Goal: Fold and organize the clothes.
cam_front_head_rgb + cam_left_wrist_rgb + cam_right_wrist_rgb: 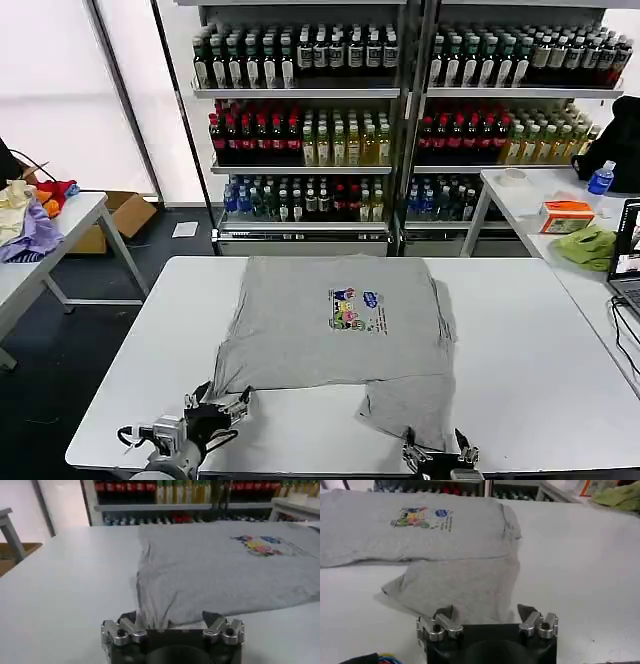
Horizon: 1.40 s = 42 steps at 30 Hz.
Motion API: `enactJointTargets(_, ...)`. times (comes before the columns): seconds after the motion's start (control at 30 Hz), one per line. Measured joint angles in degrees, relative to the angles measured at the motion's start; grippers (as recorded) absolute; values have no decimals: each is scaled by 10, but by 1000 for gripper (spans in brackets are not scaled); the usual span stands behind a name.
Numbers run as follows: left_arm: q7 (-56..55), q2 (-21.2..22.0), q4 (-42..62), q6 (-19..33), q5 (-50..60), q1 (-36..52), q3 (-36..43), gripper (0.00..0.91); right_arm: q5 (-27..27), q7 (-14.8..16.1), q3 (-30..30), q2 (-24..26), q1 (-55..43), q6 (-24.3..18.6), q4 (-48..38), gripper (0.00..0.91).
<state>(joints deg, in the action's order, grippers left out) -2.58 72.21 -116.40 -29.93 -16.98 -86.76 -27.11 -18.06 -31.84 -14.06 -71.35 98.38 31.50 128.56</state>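
A light grey shirt (335, 330) with a small multicolour chest print (357, 309) lay flat on the white surface (530, 350), spread from near the far edge down toward the near edge. It was only partly folded: the sides looked turned in to make a rough rectangle, but one flap of cloth (410, 405) hung out past the lower hem toward the near right corner, and that part lay loose and uneven.

The left hand (215, 412) sat at the near left corner of the shirt, its fingers spread, with the bunched corner of the cloth lying between them in the left wrist view (172, 630) — whether the fabric was actually pinched I could not tell, since the fingertips stood apart. The right hand (437, 457) sat at the near edge of the surface, just at the tip of the loose flap, fingers likewise spread and not closed on anything; the flap's edge lay just before it in the right wrist view (486, 621).

By my reading the task was at an early to middle stage — the sides were in, yet the flap had to be squared away, the body folded up, and the shirt then set aside tidily.
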Motion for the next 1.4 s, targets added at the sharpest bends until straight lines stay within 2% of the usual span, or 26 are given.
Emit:
enactJointTargets(0.03, 0, -1, 1, 0, -1, 0, 0, 10, 0, 0, 1, 0, 0, -1, -1, 0)
enactJointTargets(0.77, -7, 5, 6, -2, -5, -1, 10, 10, 0, 13, -3, 6, -3, -26, -12, 0)
enactJointTargets(1.4, 6, 18, -14, 95, -26, 32, 2, 10, 27, 53, -43, -11, -49, -54, 28, 0)
